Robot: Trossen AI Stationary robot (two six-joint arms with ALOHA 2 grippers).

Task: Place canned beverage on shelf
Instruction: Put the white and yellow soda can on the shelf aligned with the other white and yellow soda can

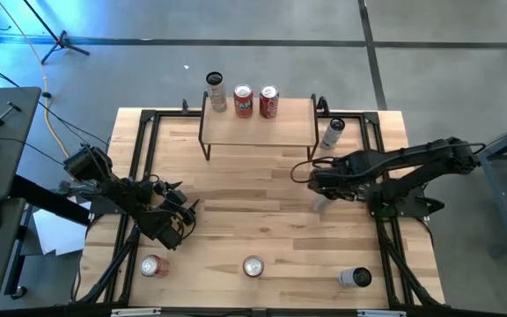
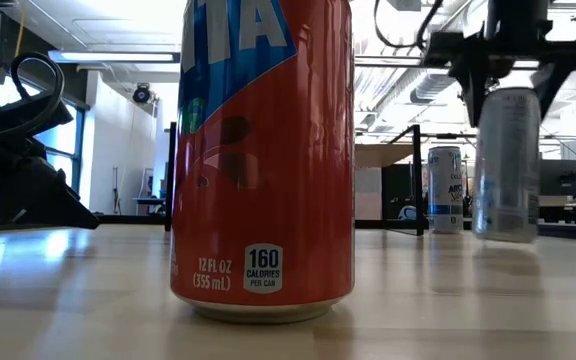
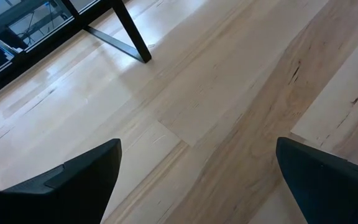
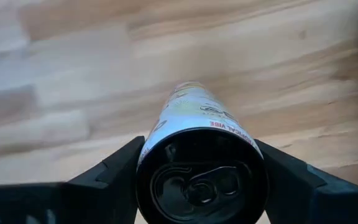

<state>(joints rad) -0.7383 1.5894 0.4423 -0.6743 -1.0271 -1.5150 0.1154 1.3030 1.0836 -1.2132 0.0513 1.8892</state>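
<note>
Wooden tabletop (image 1: 262, 220) with black rails carries the whole setup, standing on a grey floor.

The right gripper (image 1: 319, 187) has its fingers closed on a tall silver can (image 2: 506, 165). In the right wrist view this can (image 4: 201, 162) sits between the two dark fingers (image 4: 114, 168), top end toward the camera, with a pad against each side. In the low view the can hangs upright, its base clear of the tabletop. In the high view it sits near the middle of the tabletop, in front of the right end of the shelf (image 1: 259, 132).

The shelf stands at the far edge of the tabletop. Three cans stand on its far edge: one silver can (image 1: 216, 92) at the left, then two red cans (image 1: 243, 101) (image 1: 269, 102) side by side. Another silver can (image 1: 333, 134) stands on the tabletop just beside the right end of the shelf.

Along the near edge of the tabletop stand three more cans, well apart from one another: a red can (image 1: 154, 266) at the left, an orange can (image 1: 253, 266) in the middle, and a dark-topped can (image 1: 356, 278) at the right. The orange can (image 2: 263, 160) fills the foreground of the low view.

The left gripper (image 1: 183, 216) waits over the left part of the tabletop. Its fingers (image 3: 82, 180) are spread wide and hold nothing.
</note>
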